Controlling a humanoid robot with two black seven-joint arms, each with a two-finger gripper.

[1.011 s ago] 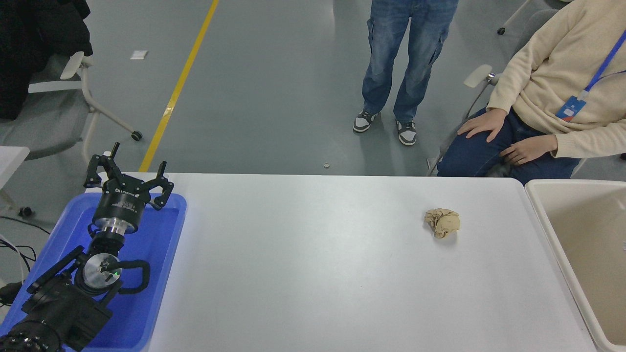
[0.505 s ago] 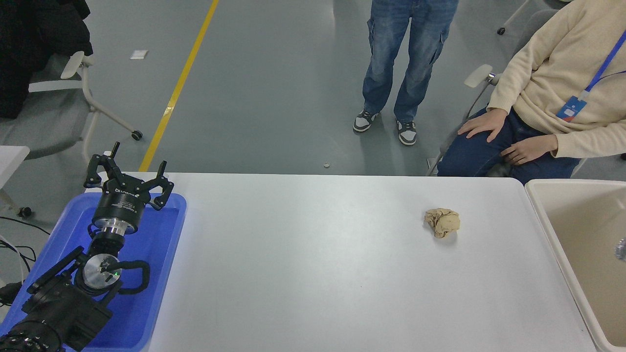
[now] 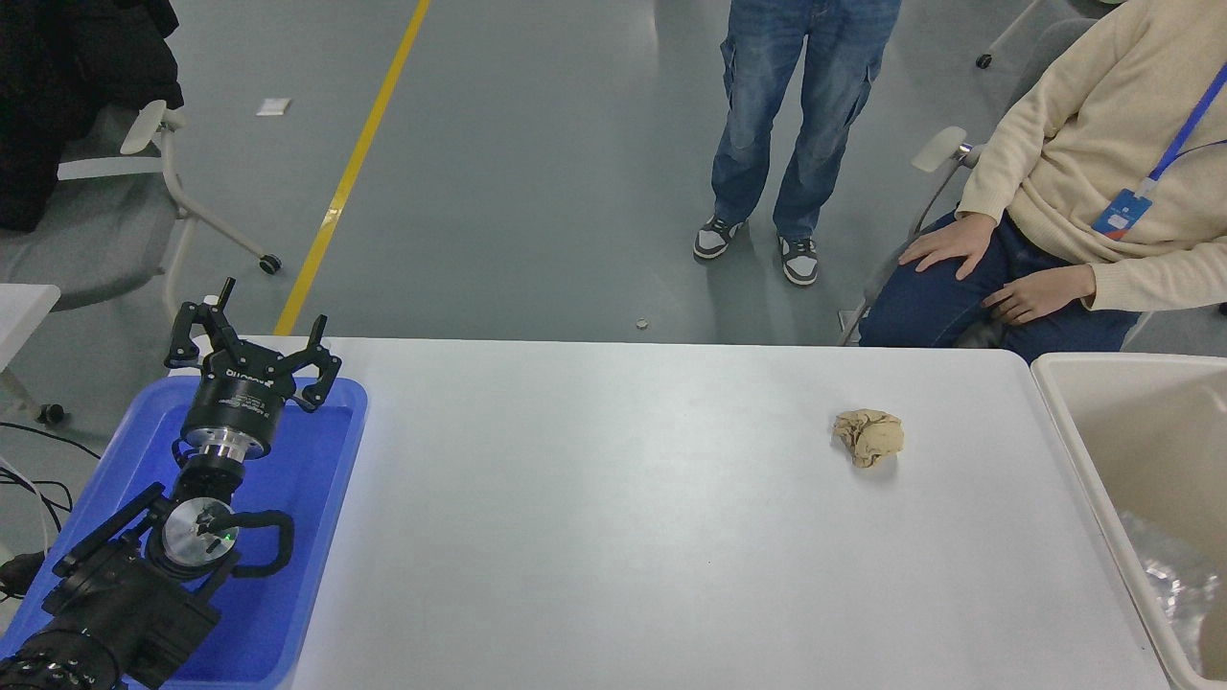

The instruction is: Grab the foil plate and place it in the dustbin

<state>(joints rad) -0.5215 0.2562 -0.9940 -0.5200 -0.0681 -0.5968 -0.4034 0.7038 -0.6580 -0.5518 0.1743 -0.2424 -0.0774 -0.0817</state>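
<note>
Foil plate (image 3: 1174, 575) lies inside the dustbin (image 3: 1093, 441), far right of the left gripper (image 3: 251, 337), whose fingers (image 3: 324, 359) hang released over the blue tray (image 3: 326, 450). Right gripper is unseen. Risk looks slight: springy foil might catch on the rim.

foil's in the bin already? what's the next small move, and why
Probably none beyond keeping the right arm clear, out of view. The foil plate lies inside the dustbin, against its near wall. Only the paper wad is on the table; the left gripper is parked, open, over the blue tray.
</note>
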